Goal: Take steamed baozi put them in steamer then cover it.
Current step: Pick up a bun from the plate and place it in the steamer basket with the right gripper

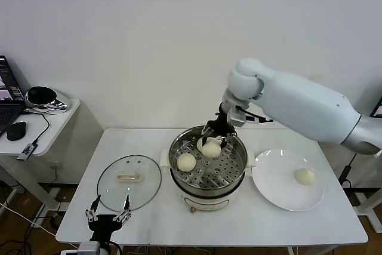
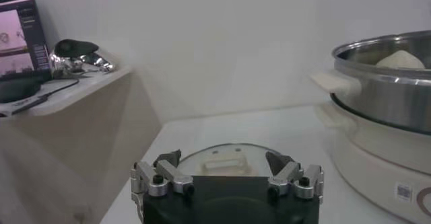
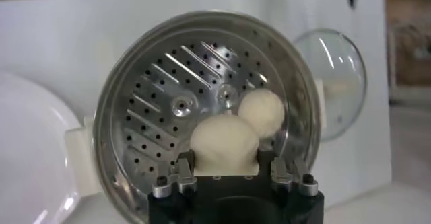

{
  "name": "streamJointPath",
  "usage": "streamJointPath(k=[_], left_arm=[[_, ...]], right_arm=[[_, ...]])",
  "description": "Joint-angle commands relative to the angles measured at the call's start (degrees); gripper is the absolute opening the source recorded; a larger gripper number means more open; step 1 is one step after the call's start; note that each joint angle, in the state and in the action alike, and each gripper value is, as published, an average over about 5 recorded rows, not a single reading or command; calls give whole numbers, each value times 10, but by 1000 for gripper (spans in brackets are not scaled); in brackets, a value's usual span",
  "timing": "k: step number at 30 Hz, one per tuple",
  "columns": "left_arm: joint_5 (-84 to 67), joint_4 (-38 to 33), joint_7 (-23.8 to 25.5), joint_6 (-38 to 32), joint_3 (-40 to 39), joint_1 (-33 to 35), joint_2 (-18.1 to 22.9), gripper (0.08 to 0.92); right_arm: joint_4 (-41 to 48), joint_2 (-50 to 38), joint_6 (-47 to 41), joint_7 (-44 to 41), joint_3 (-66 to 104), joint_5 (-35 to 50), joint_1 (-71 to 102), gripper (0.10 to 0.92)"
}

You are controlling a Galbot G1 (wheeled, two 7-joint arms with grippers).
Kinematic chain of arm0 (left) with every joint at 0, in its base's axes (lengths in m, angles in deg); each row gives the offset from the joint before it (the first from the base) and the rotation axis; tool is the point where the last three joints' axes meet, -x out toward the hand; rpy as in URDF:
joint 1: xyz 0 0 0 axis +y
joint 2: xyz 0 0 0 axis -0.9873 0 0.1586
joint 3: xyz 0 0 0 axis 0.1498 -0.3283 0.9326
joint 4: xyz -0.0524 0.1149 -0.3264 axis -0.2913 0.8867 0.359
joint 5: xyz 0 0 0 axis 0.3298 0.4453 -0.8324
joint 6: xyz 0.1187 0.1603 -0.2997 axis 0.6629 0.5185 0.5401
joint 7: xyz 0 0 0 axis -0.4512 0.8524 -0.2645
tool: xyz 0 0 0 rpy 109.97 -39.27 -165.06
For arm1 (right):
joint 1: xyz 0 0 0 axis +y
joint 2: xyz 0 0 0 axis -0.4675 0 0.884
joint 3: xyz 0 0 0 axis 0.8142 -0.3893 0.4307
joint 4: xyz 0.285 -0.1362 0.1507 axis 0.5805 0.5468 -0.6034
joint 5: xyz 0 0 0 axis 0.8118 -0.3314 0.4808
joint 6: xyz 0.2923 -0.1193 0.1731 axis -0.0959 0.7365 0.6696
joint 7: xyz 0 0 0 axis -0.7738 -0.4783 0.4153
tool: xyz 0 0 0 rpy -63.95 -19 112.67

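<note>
The steamer (image 1: 206, 190) stands mid-table, uncovered, and also shows in the left wrist view (image 2: 384, 91). My right gripper (image 1: 211, 137) is over its back part, shut on a baozi (image 1: 210, 148) held low over the perforated tray (image 3: 168, 91); the wrist view shows this baozi (image 3: 224, 144) between the fingers. A second baozi (image 1: 186, 161) lies on the tray's left side (image 3: 262, 111). A third baozi (image 1: 305, 176) lies on the white plate (image 1: 274, 186). A fourth is partly visible in the steamer, behind the held one. My left gripper (image 1: 108, 212) is parked open at the table's front edge (image 2: 224, 158).
The glass lid (image 1: 129, 182) with cream handle lies flat left of the steamer, just beyond the left gripper (image 2: 202, 157). A side table (image 1: 36, 120) with laptop, mouse and cables stands at the far left. The wall is close behind.
</note>
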Motion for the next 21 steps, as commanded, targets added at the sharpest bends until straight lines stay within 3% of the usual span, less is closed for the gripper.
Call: streamJointPath(k=[1,21], left_arm=[[-3,1,0,0,-2,-2,2,823],[-15,7,1,1,0,-8,1,823]], right_arm=[[-34,17,60,10,-34,-38,18,577],[-17,52,60,26,-38,-58,50,577]])
